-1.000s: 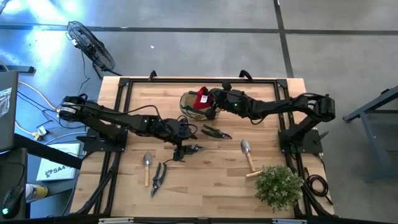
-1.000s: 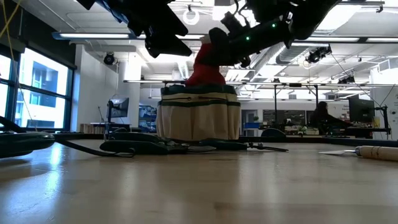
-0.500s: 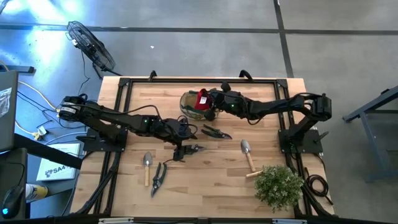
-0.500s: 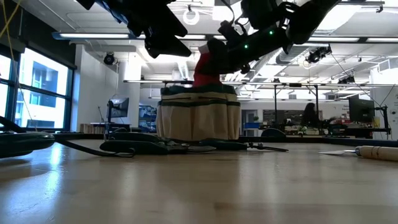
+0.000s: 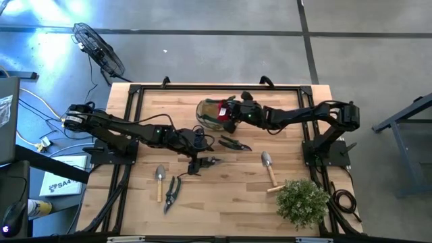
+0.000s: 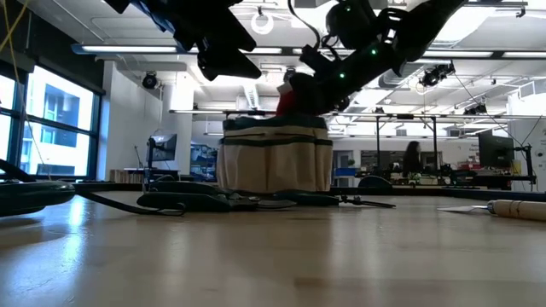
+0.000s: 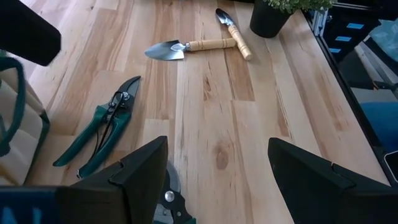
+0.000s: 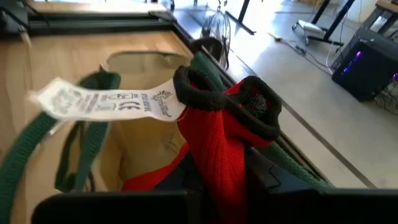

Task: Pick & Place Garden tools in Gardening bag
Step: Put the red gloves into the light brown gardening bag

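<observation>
While your bench [image 5: 223,196] carries most of the garden tools loose, only one is at the gardening bag [image 5: 210,113], which sits near the far edge. Your right hand [image 5: 228,113] is over the bag's mouth, pinched nearly closed on the red glove [image 8: 231,146], which hangs half inside the opening; it is not let go, so that item is not finished. Your left hand [image 5: 196,164] hovers at mid-bench with fingers [image 7: 140,171] spread wide and nothing between them, directly above a pair of shears [image 5: 206,162]. Left to do, by my reading: those shears, a second pair [image 5: 234,143] just beside the bag, a third pair [image 5: 171,193] near the front, and two trowels [image 5: 160,181] [image 5: 268,167]. The bushy plant [image 5: 302,202] stays put.
</observation>
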Motion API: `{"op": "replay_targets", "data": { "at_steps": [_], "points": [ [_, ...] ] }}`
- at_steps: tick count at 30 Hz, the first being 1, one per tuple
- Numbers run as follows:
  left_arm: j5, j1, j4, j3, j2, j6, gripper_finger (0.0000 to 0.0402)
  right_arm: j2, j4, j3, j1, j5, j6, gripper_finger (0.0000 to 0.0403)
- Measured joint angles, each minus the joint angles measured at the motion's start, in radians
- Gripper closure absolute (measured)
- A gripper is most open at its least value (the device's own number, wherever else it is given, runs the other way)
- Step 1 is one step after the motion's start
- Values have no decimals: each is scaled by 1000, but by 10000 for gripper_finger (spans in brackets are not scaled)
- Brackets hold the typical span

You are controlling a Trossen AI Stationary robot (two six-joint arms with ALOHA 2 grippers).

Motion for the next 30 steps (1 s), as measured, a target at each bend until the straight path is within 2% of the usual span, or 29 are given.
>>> {"op": "replay_targets", "data": {
  "at_steps": [12, 30],
  "points": [
    [0, 0, 0, 0, 0, -12, 130, 0, -129, 0, 0, -1, 4, 365],
    [28, 0, 0, 0, 0, -13, 130, 0, -171, 0, -1, -46, 0, 360]
  ]
}}
